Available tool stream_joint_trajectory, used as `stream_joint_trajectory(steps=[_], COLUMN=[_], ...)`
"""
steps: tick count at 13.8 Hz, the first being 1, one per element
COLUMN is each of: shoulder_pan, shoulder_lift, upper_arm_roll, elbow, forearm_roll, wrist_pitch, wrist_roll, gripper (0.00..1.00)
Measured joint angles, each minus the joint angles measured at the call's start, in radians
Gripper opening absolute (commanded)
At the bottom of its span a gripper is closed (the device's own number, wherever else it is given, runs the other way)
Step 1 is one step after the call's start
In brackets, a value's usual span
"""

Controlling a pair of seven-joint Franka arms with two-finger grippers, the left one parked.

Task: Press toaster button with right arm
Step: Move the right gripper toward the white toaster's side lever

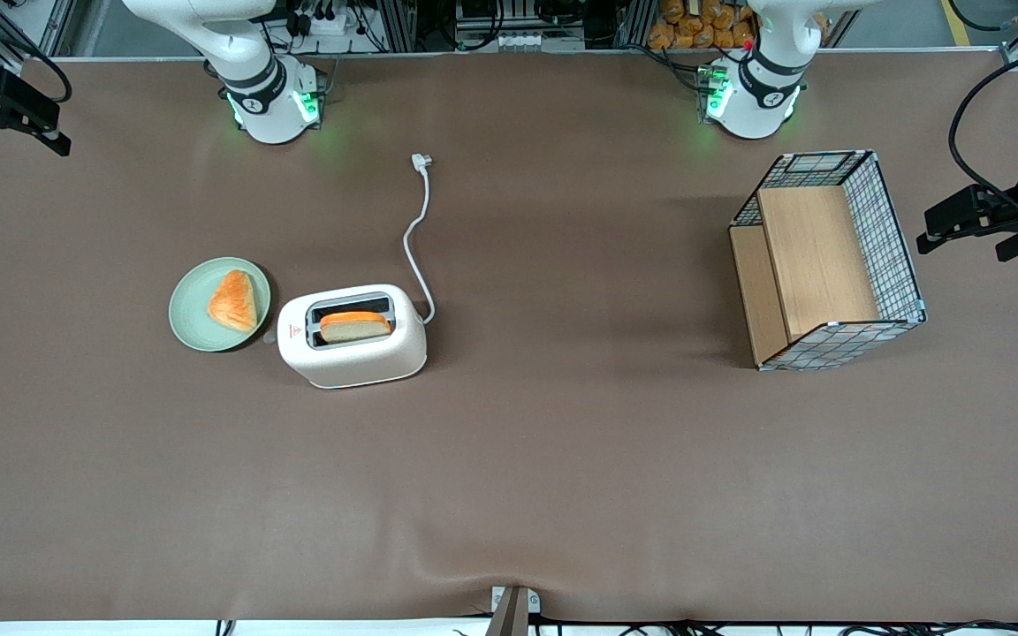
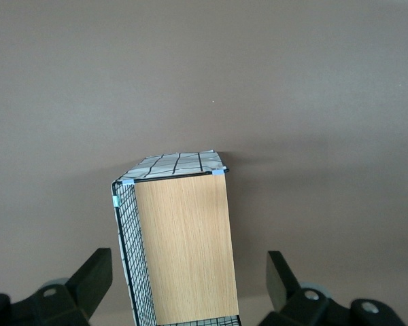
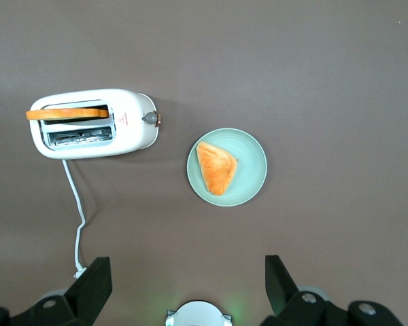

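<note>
- Hovering high over the working arm's end of the tabletop [image 1: 509, 459], the right arm's gripper [image 3: 188, 285] is looking straight down with its jaws spread wide and holding nothing; only its two black fingers [image 3: 95, 282] are showing in the right wrist view.
- Sitting on the brown tabletop just beside a green plate [image 1: 186, 322], the toaster [image 1: 352, 349] is carrying a slice of bread [image 1: 354, 327] upright in one slot while the other slot is standing empty.
- Jutting from the narrow end that faces the plate, close to the red triangle mark [image 1: 295, 332], the button [image 3: 150, 117] is waiting as a small grey nub, not yet pressed by the look of it.
- Doing this step well probably means bringing the jaws together first, so that one blunt tip is meeting the nub, then descending squarely onto it and pushing straight down along the toaster's end wall.
- Pushing off-centre is risking a slip off the nub or a sideways shove of the light toaster.
- The gap between button and plate is looking narrow, so the toast wedge [image 1: 233, 300] on the plate is the nearest thing to avoid.
- The white power cord [image 1: 421, 238] is trailing away from the toaster's other end, farther from the front camera, out of the approach path.
- The wire basket [image 1: 827, 261] is lying well apart toward the parked arm's end, and open tabletop is surrounding the toaster elsewhere.
</note>
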Motion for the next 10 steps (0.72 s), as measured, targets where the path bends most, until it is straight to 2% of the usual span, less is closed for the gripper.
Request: stream_joint_trajectory(steps=[10], shoulder_pan=[0.012], shoulder_lift=[0.024], upper_arm_roll=[0.0], elbow=[0.001], forearm_roll=[0.0], wrist_pitch=[-0.042], wrist_roll=[0.0], gripper=[1.0])
